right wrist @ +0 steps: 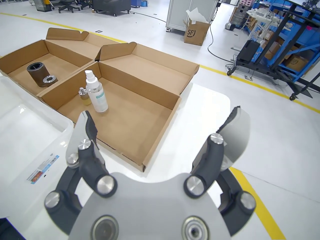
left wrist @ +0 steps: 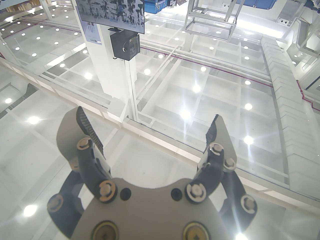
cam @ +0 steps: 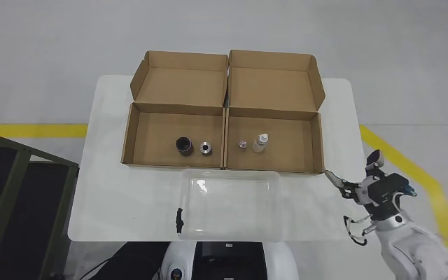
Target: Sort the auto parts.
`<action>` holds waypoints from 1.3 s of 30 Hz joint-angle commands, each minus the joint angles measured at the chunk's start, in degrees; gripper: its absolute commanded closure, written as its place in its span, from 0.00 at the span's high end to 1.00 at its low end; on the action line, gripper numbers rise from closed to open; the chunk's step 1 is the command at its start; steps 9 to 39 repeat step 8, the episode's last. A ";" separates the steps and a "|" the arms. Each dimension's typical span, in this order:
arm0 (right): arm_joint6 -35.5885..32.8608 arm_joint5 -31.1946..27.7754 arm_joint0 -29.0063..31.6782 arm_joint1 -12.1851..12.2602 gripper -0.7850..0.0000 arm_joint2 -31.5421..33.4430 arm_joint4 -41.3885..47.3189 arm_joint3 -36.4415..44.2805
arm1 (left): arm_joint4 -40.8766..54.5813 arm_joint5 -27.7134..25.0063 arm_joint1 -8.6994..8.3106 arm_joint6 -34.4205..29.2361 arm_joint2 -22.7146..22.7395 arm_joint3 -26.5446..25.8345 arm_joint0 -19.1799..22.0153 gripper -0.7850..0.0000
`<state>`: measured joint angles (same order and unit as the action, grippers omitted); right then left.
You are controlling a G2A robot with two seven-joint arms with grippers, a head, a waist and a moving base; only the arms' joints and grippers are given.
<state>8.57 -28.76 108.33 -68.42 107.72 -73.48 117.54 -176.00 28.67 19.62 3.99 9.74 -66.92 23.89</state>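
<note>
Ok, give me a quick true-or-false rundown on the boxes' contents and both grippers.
1. The spray bottle stands upright in the right cardboard box. True.
2. The dark cylinder shares that box. False: it stands in the left cardboard box, beside the metal ring.
3. The right gripper is open and holds nothing. True.
4. The left gripper is shut on a part. False: it is open, holding nothing.

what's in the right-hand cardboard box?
Right-hand box: a white spray bottle and a small metal-capped part, both upright, side by side. Only the floor directly under them is covered.
</note>
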 commanded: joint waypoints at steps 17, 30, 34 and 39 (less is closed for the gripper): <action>0.42 -0.97 0.36 0.06 1.00 0.59 1.03 -0.53 | 0.00 0.00 0.00 0.00 0.00 0.00 0.00 1.00; 0.42 -0.97 0.36 0.06 1.00 0.59 1.03 -0.53 | 0.00 0.00 0.00 0.00 0.00 0.00 0.00 1.00; 0.42 -0.97 0.36 0.06 1.00 0.59 1.03 -0.53 | 0.00 0.00 0.00 0.00 0.00 0.00 0.00 1.00; 0.42 -0.97 0.36 0.06 1.00 0.59 1.03 -0.53 | 0.00 0.00 0.00 0.00 0.00 0.00 0.00 1.00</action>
